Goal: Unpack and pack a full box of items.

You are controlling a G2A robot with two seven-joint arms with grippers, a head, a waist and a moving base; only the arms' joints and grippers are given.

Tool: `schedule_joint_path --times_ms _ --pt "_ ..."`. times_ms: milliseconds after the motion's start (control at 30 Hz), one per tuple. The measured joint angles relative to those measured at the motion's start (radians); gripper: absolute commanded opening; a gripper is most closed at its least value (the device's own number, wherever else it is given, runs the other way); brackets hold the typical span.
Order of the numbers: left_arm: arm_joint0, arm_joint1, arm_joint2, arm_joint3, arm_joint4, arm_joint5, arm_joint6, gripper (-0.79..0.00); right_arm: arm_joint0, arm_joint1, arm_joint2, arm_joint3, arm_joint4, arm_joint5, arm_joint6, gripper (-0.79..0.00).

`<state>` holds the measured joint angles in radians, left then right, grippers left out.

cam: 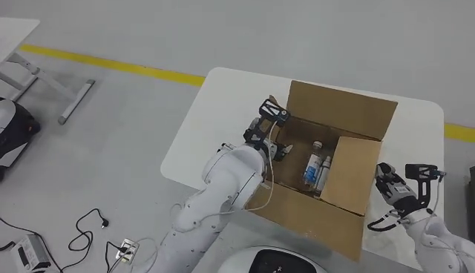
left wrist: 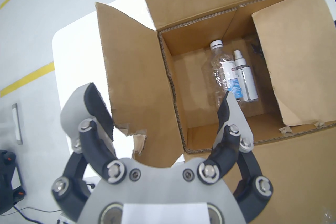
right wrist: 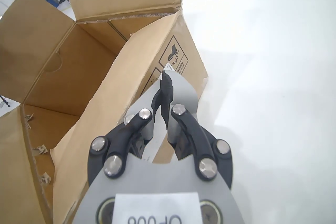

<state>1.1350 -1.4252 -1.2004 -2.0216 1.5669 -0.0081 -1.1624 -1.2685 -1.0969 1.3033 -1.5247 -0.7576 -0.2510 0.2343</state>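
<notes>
White arms [cam: 223, 176], silver jaws, blk pads [left wrist: 98, 104], screws [left wrist: 115, 171]

Count of box and contents
One cardboard box [cam: 341, 110] on one surface [cam: 215, 125]. Two bottles inside: one clear plastic bottle [left wrist: 218, 70] and one white spray bottle [left wrist: 246, 75].

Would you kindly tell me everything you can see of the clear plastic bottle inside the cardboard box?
The clear plastic bottle is see-through, crinkled plastic with a white screw cap and a white-and-blue label, and it looks empty. It lies on its side on the floor of the open cardboard box, cap pointing away from the robot. A smaller white spray bottle lies close alongside it; whether they touch is unclear. Nothing grips it.
</notes>
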Motion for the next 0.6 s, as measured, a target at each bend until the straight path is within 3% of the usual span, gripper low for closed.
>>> schedule_joint_path --times_ms 100,400,600 --pt "0.008 0.001 0.024 -0.005 0.049 -0.022 0.011 0.0 0.033 -0.005 -0.031 0.023 -0.015 -0.041 0.003 -0.785" --pt "0.011 -0.004 0.044 -0.006 -0.062 -0.066 0.021 0.0 0.065 -0.013 -0.057 0.051 -0.036 -0.056 0.014 -0.785" --pt "-0.005 0.0 0.052 0.037 0.085 -0.045 0.066 0.0 0.014 -0.007 -0.023 -0.014 -0.037 -0.05 0.029 -0.785"
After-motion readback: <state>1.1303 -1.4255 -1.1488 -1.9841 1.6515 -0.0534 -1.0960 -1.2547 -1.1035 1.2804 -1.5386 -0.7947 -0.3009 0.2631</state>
